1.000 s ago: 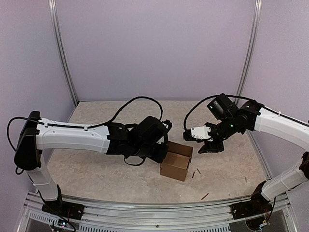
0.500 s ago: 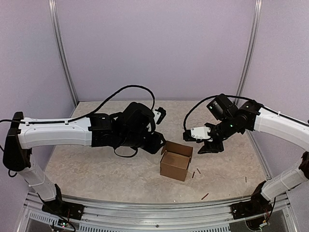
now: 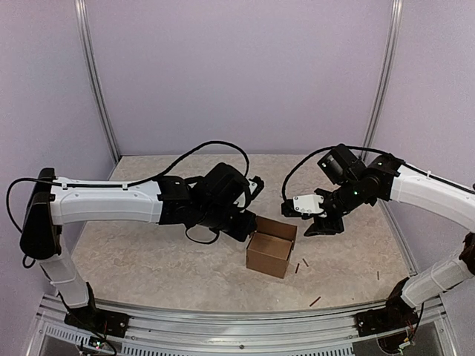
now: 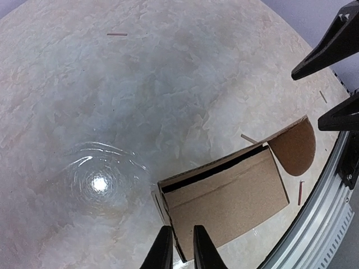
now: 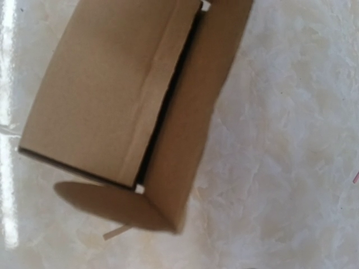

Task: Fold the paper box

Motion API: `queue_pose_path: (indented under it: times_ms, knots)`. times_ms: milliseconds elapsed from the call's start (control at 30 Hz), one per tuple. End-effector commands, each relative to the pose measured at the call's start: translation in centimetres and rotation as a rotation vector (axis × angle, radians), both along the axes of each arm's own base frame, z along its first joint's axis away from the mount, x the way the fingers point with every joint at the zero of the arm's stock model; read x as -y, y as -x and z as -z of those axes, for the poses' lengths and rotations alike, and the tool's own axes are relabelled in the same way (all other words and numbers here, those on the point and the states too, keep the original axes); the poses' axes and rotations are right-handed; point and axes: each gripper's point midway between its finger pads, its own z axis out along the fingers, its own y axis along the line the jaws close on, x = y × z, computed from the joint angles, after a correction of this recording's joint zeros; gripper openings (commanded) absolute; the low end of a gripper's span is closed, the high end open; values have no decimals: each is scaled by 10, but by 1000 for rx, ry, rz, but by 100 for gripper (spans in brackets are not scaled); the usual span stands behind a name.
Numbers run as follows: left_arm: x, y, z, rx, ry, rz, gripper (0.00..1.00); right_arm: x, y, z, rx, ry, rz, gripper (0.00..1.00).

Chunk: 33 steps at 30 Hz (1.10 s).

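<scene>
Box (image 3: 271,248) sat on the table (image 3: 148,259), a little right of centre, between the two arms. It was brown cardboard, set up as a small rectangular shape with its top not closed. The left wrist view showed a dark slit along one long edge and a rounded flap (image 4: 294,147) sticking out at one end. The left gripper (image 3: 246,222) hung at the box's far-left corner, its tips just over that end. Its fingers (image 4: 162,252) stood close together with a slim gap, and I could not tell whether they pinched the end wall. The right gripper (image 3: 324,221) hovered beyond the box's far-right corner, apart from it, with its jaws spread and nothing between them. Its wrist camera looked down on the box. A few sticks (image 3: 297,267) lay scattered on the table right of the box.
</scene>
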Motion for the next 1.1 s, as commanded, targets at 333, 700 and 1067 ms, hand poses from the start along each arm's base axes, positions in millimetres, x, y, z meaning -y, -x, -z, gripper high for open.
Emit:
queue_pose_path:
  times_ms: [333, 700, 1067]
  knots:
    - [6, -19, 20, 47, -110, -1, 5, 1, 4, 1, -11, 7, 5, 48]
    - [8, -37, 15, 199, -149, 112, 0, 1, 14, 2, -39, -3, -32, 48]
    - [19, -56, 16, 247, -133, 186, 0, -7, 8, 7, -23, -48, -11, 45]
